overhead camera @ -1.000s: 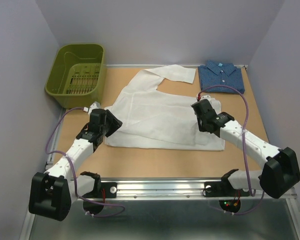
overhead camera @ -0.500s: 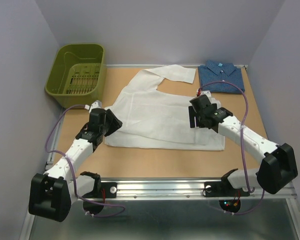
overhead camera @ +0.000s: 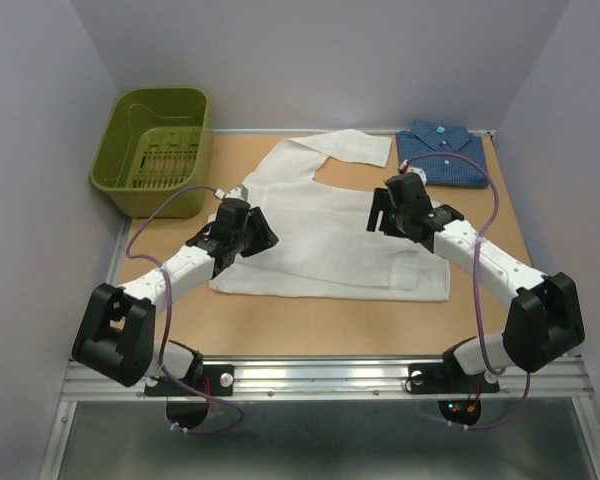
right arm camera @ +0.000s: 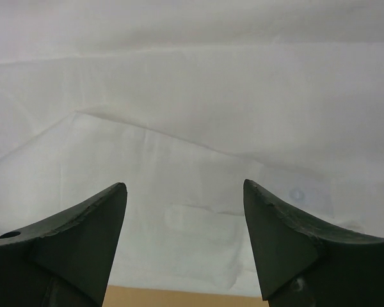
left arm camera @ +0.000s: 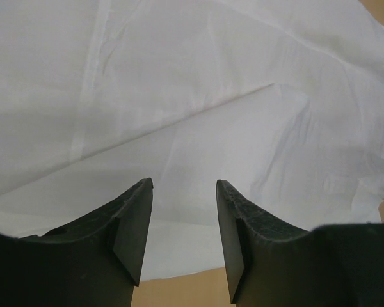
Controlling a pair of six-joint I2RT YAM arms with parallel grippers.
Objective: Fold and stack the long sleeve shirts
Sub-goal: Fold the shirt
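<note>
Both arms now reach in over the white shirt [overhead camera: 320, 225], half-folded mid-table, moved in from its left and right edges. The right gripper [right arm camera: 184, 192], pinched a second ago, gapes wide and empty; the left gripper [left arm camera: 182, 192] is part open, holding nothing. The blue shirt [overhead camera: 442, 155] lies folded far right — a further fold of the white one looks due

Walls [overhead camera: 310, 60]: plain pale lilac-grey, closing in the back and both sides.
Table [overhead camera: 320, 322]: tan board top, metal rail [overhead camera: 320, 374] along near edge.
Light: even, soft.
</note>
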